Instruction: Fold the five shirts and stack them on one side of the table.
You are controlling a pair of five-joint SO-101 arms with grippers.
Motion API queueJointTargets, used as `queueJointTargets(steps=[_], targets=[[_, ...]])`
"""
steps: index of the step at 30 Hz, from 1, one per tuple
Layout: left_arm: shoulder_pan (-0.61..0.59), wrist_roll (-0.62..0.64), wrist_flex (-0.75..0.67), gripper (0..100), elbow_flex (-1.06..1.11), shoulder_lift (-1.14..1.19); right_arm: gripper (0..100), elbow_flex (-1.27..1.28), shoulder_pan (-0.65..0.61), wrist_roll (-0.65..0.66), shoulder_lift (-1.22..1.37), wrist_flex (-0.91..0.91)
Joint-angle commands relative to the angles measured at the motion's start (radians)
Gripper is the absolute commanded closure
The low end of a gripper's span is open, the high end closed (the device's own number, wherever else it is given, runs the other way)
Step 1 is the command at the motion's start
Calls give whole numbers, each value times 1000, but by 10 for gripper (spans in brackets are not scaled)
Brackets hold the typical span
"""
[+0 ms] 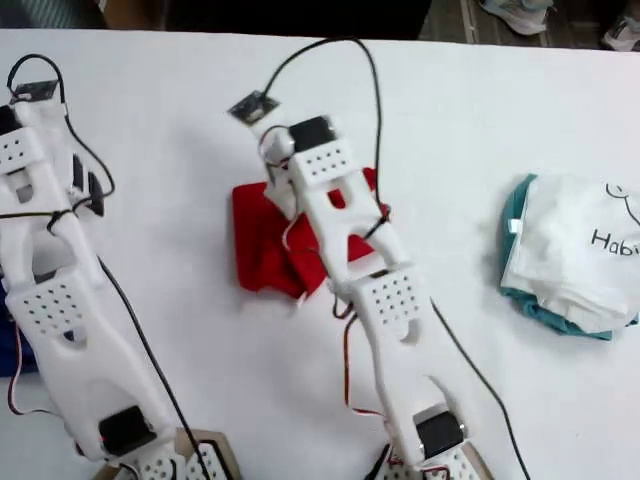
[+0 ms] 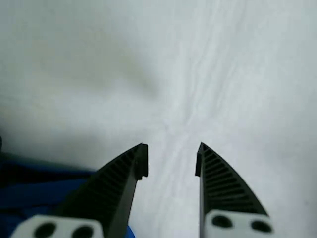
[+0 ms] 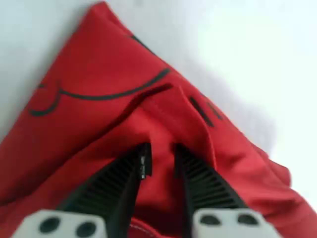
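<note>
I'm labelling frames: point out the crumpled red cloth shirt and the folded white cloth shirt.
crumpled red cloth shirt (image 1: 260,247), high view, on its uncovered flat cloth.
folded white cloth shirt (image 1: 562,262), high view, middle of its top.

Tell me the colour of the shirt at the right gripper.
The shirt is red with black lines, clearest in the right wrist view.

Red shirt (image 3: 99,119) with black lines

Red cloth shirt (image 3: 99,114), matt white table (image 1: 180,120)
</note>
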Motion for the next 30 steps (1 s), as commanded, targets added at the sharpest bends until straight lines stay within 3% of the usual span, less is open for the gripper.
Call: queueJointTargets(steps=[1, 14, 24, 30], targets=[[-6, -9, 12, 815, -1, -23, 960, -63, 61, 9, -10, 8], [8, -6, 6, 815, -8, -14, 978, -46, 202, 9, -131, 31], [37, -5, 5, 815, -8, -18, 978, 443, 87, 9, -469, 22], [35, -5, 6, 815, -7, -14, 960, 451, 16, 75, -498, -136]])
